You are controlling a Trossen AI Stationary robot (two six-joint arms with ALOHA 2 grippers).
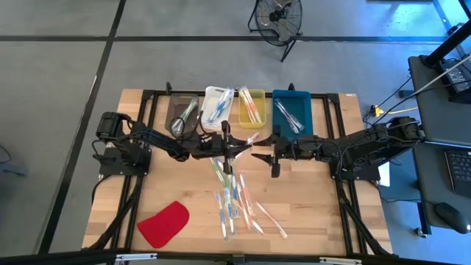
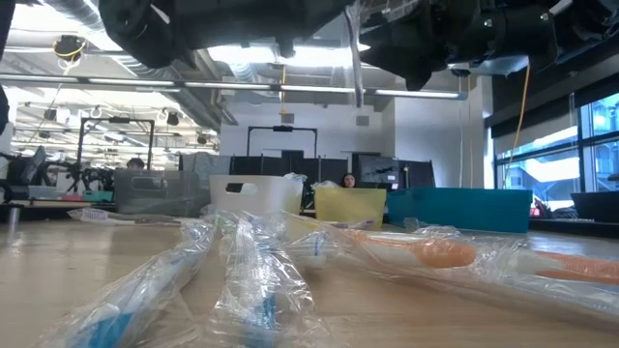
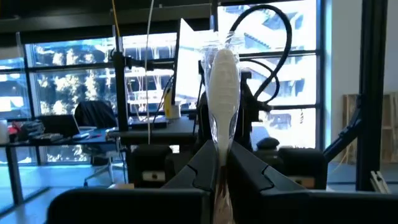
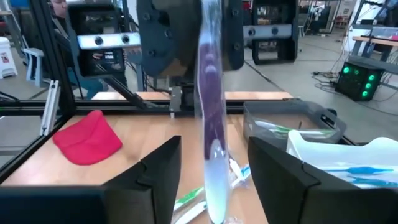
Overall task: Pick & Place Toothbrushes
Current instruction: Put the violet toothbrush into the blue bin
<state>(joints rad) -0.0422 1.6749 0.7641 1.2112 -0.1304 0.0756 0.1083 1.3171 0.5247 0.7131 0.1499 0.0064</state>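
Note:
One toothbrush (image 3: 222,81), purple and white in a clear wrapper, stands roughly upright above the table's middle, and my left gripper (image 3: 221,163) is shut on it. My right gripper (image 4: 214,165) faces it from the table's right and is open, one finger on either side of the toothbrush (image 4: 210,118) without touching it. In the low view the toothbrush (image 2: 356,68) hangs clear of the table. Many more wrapped toothbrushes (image 1: 235,199) lie in a loose pile on the wood near the front. In the high view my left gripper (image 1: 239,147) and right gripper (image 1: 257,157) nearly meet. My left gripper pinches the wrapped toothbrush between its two fingers, on the shaft below the white head (image 3: 222,146). The fingers come about level from the table's left and lie across it. The toothbrush stands upright, lifted clear of the table, its head above the fingers.
Four trays stand in a row at the far edge: a clear dark one (image 1: 184,114), a white one (image 1: 218,107), a yellow one (image 1: 252,107) and a blue one (image 1: 292,110), each holding toothbrushes. A flat red piece (image 1: 163,224) lies at the near left.

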